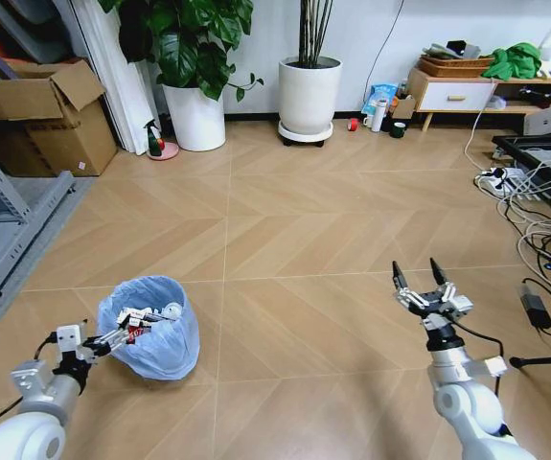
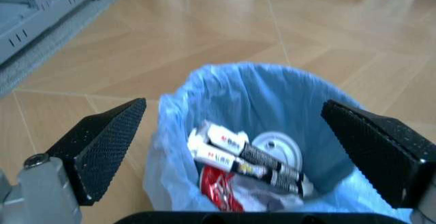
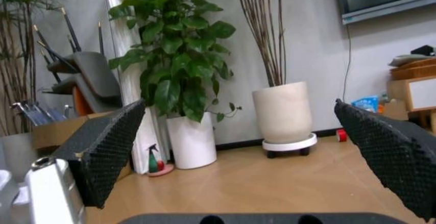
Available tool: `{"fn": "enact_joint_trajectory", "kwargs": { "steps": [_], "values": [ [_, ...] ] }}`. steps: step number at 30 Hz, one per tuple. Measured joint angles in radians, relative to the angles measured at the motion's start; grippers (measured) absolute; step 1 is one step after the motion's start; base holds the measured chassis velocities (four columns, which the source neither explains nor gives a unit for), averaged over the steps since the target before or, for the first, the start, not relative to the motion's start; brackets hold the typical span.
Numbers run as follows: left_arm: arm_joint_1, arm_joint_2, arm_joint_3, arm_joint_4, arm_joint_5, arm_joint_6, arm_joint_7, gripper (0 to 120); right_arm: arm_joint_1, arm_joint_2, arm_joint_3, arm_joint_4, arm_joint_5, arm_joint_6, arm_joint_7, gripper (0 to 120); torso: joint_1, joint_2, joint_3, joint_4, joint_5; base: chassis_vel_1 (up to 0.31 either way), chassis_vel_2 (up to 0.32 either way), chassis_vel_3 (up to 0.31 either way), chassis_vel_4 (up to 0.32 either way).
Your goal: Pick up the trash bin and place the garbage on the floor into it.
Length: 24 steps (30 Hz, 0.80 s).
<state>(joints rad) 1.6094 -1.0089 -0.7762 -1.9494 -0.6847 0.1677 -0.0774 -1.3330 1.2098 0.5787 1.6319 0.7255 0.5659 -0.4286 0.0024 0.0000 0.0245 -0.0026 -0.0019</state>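
From the head we look forward and down across the floor, with the trash bin near at seven o'clock and the white plant pots far off at twelve. Our left wrist camera sits close above that bin, tilted down into it between the spread fingers of the left gripper. Our right wrist camera rides low and faces level toward the far wall, sharing with the head view the leafy plant and the pots.
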Motion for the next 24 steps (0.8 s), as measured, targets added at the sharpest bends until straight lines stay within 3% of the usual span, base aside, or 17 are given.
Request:
{"fn": "enact_joint_trajectory", "kwargs": {
  "steps": [4, 10, 24],
  "values": [
    [-0.005, -0.004, -0.002, 0.000, -0.011, -0.008, 0.001, 100, 0.005, 0.005, -0.009, -0.007, 0.001, 0.003, -0.004, 100, 0.000, 0.000, 0.000, 0.0000, -0.0002, 0.000, 0.000, 0.000, 0.000],
    [-0.028, -0.043, -0.019, 0.025, -0.034, -0.098, 0.070, 100, 0.009, 0.057, -0.042, -0.022, -0.025, 0.025, -0.018, 100, 0.000, 0.000, 0.000, 0.0000, 0.0001, 0.000, 0.000, 0.000, 0.000],
    [-0.016, -0.059, -0.036, 0.047, -0.016, -0.104, 0.109, 100, 0.001, 0.074, -0.039, -0.022, -0.046, 0.029, -0.006, 100, 0.000, 0.000, 0.000, 0.0000, 0.0000, 0.000, 0.000, 0.000, 0.000]
  ]
}}
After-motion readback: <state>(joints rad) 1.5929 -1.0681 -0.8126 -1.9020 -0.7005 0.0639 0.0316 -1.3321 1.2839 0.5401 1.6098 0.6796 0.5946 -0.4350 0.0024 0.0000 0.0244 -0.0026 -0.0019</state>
